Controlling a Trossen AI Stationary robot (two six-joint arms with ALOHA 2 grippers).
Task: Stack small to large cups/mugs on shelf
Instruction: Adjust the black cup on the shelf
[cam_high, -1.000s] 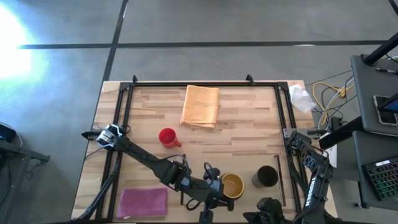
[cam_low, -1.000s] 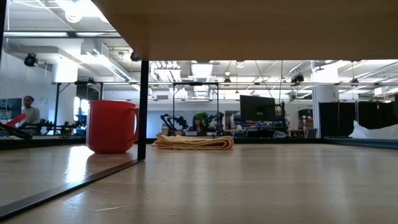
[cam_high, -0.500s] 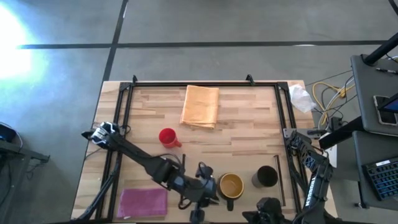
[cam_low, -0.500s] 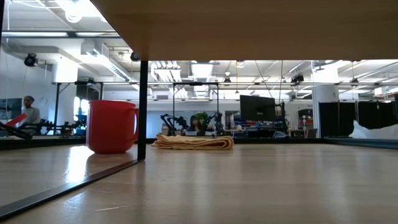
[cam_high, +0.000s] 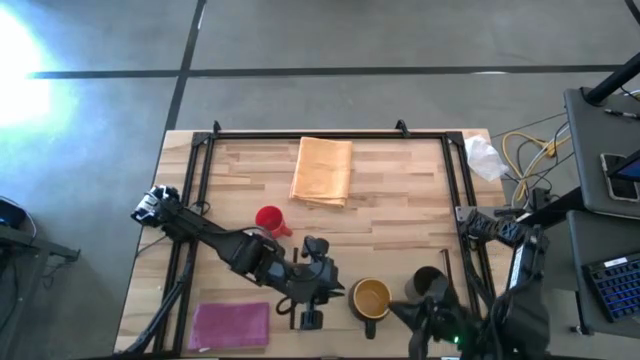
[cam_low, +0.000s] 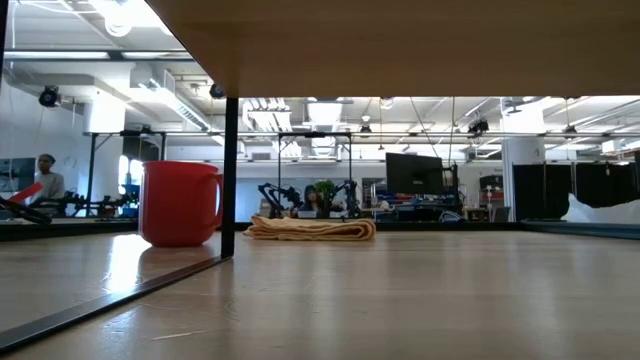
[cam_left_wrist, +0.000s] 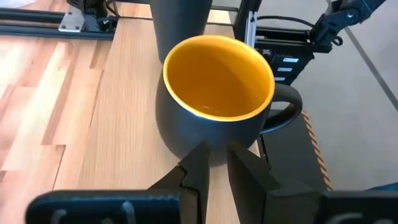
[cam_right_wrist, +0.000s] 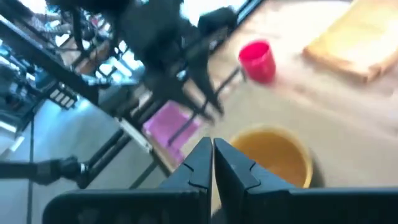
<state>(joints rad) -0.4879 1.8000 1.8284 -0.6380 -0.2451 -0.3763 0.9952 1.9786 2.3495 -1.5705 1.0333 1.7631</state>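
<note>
The dark brown mug with the yellow inside (cam_high: 372, 298) stands upright on the pale-wood shelf (cam_high: 400, 220) near its near edge, handle toward the near edge. The black mug (cam_high: 432, 283) stands just right of it. The red mug (cam_high: 268, 220) stands farther left and back. My left gripper (cam_high: 335, 288) is just left of the brown mug (cam_left_wrist: 214, 93), its fingers a narrow gap apart and empty. My right gripper (cam_high: 400, 308) is shut and empty, above the near edge between the brown and black mugs, pointing left over the brown mug (cam_right_wrist: 273, 155).
A folded orange cloth (cam_high: 322, 170) lies at the far middle of the table. A magenta cloth (cam_high: 230, 325) lies at the near left. Dark frame strips (cam_high: 200, 200) edge the wood left and right. In the low view a dark post (cam_low: 231, 180) stands beside the red mug (cam_low: 180, 203).
My left gripper has drawn back from the brown mug toward the table's far edge and a little toward the left. My right arm has come in from the near right corner toward the brown and black mugs. The mugs have stayed in place.
</note>
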